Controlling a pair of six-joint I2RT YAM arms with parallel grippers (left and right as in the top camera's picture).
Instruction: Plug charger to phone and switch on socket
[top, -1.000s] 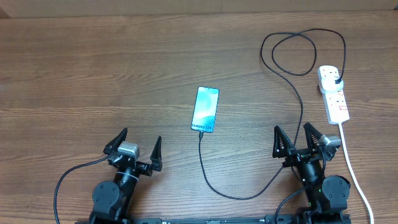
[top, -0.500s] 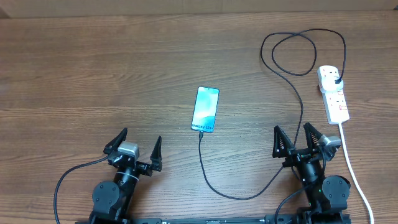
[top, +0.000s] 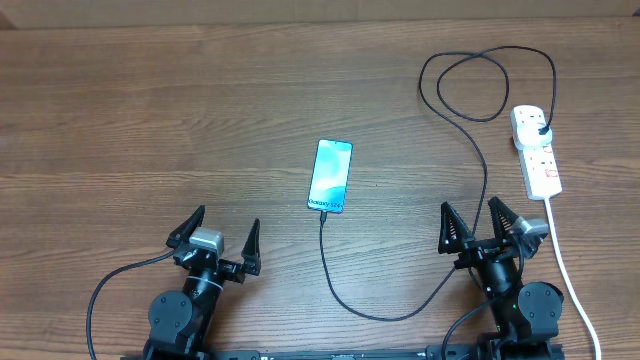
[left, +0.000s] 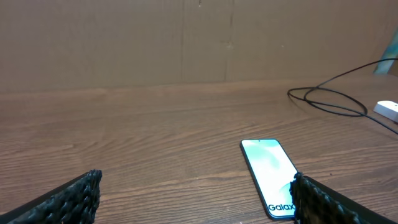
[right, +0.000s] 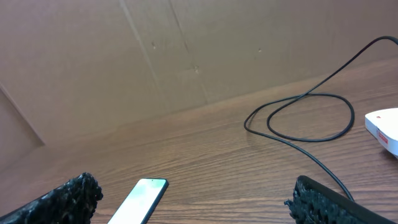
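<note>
— Starting left: left gripper (top: 228, 216), jaws spread wide, holding nothing, parked at the near table (top: 150, 100) edge, well apart from everything. Why idle?

— Probably done plugging: phone (top: 331, 176) mid-table, screen cyan, black charger cable (top: 322, 235) meeting its near end. Then right gripper (top: 468, 203), likewise spread and empty. Far right, white power strip (top: 537, 150), plug seated; switch position too small to tell.

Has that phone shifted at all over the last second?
No. In the overhead view the phone lies at the same spot and angle, just as far left of the white power strip, with the black cable reaching its near end.
</note>
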